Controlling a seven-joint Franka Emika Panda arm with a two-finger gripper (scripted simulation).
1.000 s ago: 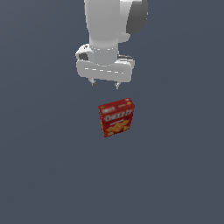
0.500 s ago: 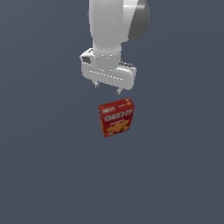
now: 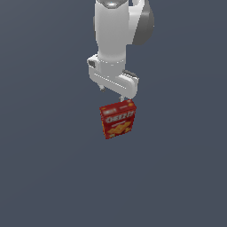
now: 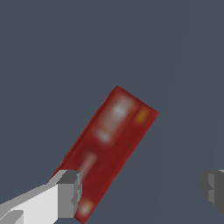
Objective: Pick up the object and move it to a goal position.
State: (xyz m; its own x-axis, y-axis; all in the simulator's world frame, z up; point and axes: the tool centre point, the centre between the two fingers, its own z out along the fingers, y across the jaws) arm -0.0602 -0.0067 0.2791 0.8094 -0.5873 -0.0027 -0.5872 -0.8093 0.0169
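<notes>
Your target is the red cracker box, standing upright on the plain grey bench, its printed front with the orange crackers turned toward the exterior view. Judge it as light, thin cardboard: stiff enough along its edges, but the wide faces will likely dent if you squeeze hard, and the smooth printed skin may slip under a weak pinch. Standing tall on a narrow base, it may tip at the slightest sideways nudge.

From the wrist view you are looking down on its narrow top, which runs at a slant to the line between the fingers. Take hold across the thin dimension, pads on the two broad faces, fairly high but not at the very rim.

The pincer hangs just above and behind the box, not touching it, with its fingers spread wide. One finger appears to overlap the box's end, so you would want to turn the wrist and centre before descending.
</notes>
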